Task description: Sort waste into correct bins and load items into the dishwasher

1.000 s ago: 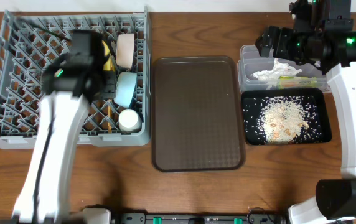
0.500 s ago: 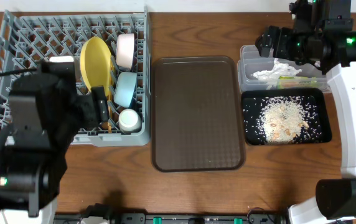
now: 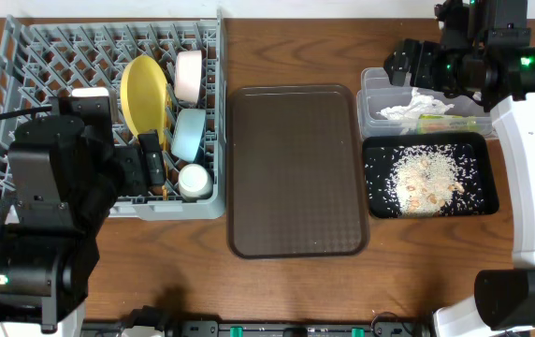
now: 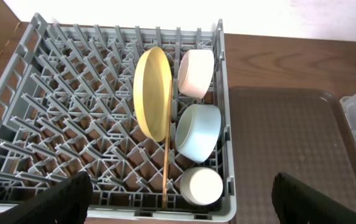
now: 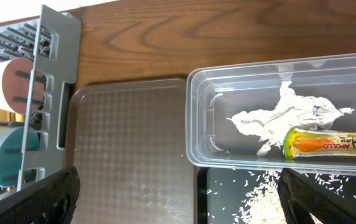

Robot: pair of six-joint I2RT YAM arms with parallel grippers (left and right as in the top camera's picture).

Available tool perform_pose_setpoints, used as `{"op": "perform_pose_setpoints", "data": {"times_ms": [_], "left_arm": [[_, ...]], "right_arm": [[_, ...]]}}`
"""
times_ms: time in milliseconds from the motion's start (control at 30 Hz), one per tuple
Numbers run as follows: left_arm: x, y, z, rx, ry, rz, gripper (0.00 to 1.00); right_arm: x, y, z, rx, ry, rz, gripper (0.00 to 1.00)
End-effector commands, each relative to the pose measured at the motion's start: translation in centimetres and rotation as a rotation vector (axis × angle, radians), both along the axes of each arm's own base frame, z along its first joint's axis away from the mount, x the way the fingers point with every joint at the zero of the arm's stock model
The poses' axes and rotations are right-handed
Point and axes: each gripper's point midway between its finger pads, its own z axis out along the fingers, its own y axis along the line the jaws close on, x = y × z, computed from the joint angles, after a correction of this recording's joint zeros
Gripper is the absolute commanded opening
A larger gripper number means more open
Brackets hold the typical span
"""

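The left gripper (image 4: 181, 185) was seen with its jaws spread wide and nothing between them, held above the near edge of the dish rack (image 4: 53, 124). The right gripper (image 5: 178, 186) was likewise wide open and empty, poised near the clear tub (image 5: 203, 106). The yellow-green plate (image 4: 152, 93) was stood on edge among the pegs. The white bowl (image 4: 195, 71), the light-blue bowl (image 4: 196, 132) and the small cup (image 4: 201, 185) were lined up along the rack's right wall, and the chopsticks (image 4: 165, 168) were laid between plate and bowls. The tissue (image 5: 284, 115) and the wrapper (image 5: 327, 143) were lodged in the tub, and the rice (image 3: 426, 180) was spread in the black tray (image 3: 372, 204).

The work was judged nearly or fully done, so the chief risk was thought to lie in withdrawal. Were the left arm swung away low, the plate's upper rim could be clipped by an open finger and the plate tipped against the bowls. The thin chopsticks could be slipped through the grid if the rack were jolted. On the right, the light tub could be nudged into the tray and rice scattered onto the table
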Motion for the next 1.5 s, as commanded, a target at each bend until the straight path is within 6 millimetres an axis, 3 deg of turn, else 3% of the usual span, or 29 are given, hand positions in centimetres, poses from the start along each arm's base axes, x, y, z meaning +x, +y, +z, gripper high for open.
{"op": "perform_pose_setpoints", "data": {"times_ms": [0, 300, 467, 600, 733, 967, 1267, 1467], "left_arm": [[0.0, -0.2, 0.3, -0.015, -0.005, -0.005, 0.93], [0.0, -0.2, 0.3, -0.015, -0.005, -0.005, 0.93], [0.0, -0.2, 0.3, -0.015, -0.005, -0.005, 0.93], [0.0, -0.2, 0.3, -0.015, -0.005, -0.005, 0.93], [0.0, -0.2, 0.3, -0.015, -0.005, -0.005, 0.93], [0.0, -0.2, 0.3, -0.015, -0.005, -0.005, 0.93], [0.0, -0.2, 0.3, -0.015, -0.005, -0.005, 0.93], [0.0, -0.2, 0.3, -0.015, -0.005, -0.005, 0.93]], "right_arm": [[0.0, -0.4, 0.1, -0.023, -0.003, -0.021, 0.99], [-2.5, -2.6, 5.5, -0.176, -0.156, -0.109, 0.99], [-4.0, -3.5, 8.4, -0.240, -0.290, -0.062, 0.99], [-4.6, -4.3, 8.4, -0.230, -0.403, -0.090, 0.99], [-6.0, -5.0, 6.4, -0.211, -0.521, -0.114, 0.99], [-10.1, -5.0, -0.2, -0.174, -0.660, -0.109, 0.99], [-15.2, -5.5, -6.8, -0.174, -0.794, -0.137, 0.99], [-16.9, -5.4, -9.9, -0.170, -0.867, -0.141, 0.99]]}}
